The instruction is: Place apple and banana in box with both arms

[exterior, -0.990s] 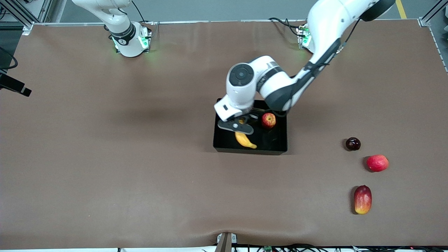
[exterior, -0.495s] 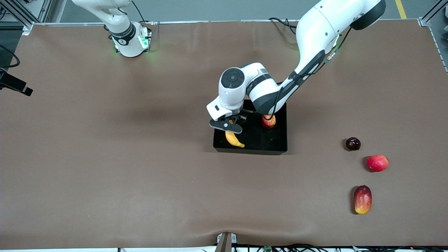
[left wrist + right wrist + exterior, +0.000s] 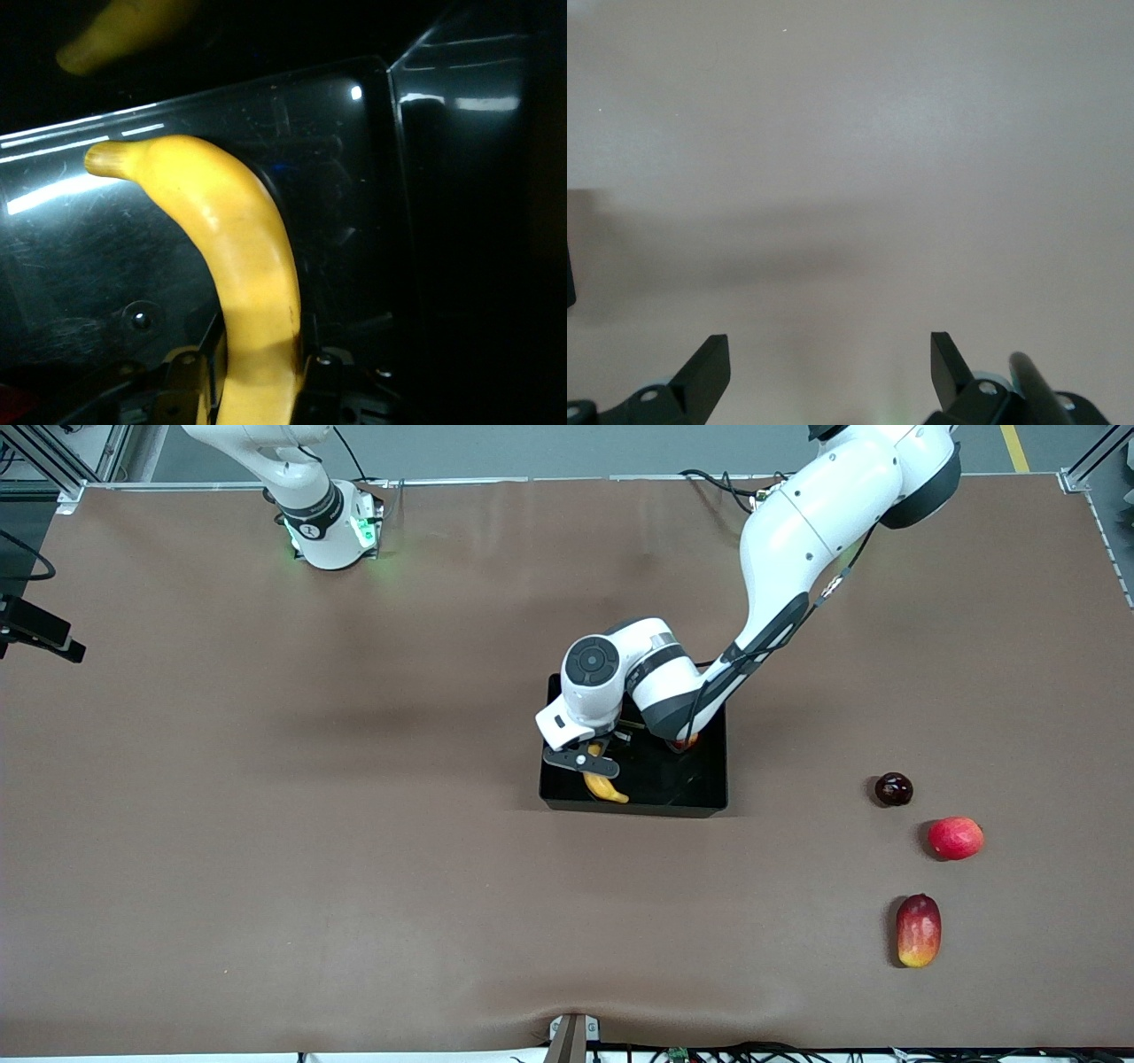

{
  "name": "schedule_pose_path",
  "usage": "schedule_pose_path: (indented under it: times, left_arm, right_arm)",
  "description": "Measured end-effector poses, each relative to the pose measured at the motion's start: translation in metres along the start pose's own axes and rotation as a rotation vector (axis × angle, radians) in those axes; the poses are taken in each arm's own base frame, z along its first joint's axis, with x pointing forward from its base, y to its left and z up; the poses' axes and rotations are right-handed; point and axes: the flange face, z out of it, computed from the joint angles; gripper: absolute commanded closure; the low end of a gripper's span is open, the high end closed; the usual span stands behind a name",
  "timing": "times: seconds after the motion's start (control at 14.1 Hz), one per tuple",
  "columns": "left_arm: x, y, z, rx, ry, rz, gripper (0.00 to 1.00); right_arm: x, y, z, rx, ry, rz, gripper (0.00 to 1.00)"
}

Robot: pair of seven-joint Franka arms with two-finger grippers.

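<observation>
The left gripper is down in the box, clamped on the banana. The apple lies there, mostly hidden. The right gripper waits, spread wide above bare table.

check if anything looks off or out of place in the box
Nothing stands out. The left gripper holds the banana low inside the box, and the apple sits in it, mostly hidden under the arm. The right gripper waits open over bare table.

Brown table: box, three fruits.
</observation>
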Motion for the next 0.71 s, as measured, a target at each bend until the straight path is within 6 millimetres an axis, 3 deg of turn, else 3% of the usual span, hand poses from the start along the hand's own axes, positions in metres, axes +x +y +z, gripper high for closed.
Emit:
schedule_pose_path:
  times: [0.21,0.35,0.5,0.71]
  left_arm:
    - [0.011,-0.004,-0.015,-0.014,0.030,-0.072,0.00]
    - [0.026,-0.018,-0.047,-0.017,0.078,-0.111,0.00]
    - [0.041,-0.047,-0.108,0.016,0.135,-0.165,0.00]
    - [0.050,-0.116,-0.216,0.021,0.188,-0.309,0.00]
  right_arm:
    - [0.000,0.006,0.001,0.001,-0.003,0.005,0.00]
    - [-0.001,0.010,0.002,0.002,-0.006,0.011,0.00]
    - [-0.001,0.009,0.001,0.003,-0.002,0.005,0.00]
    - [-0.002,0.004,-0.004,0.003,0.009,-0.006,0.00]
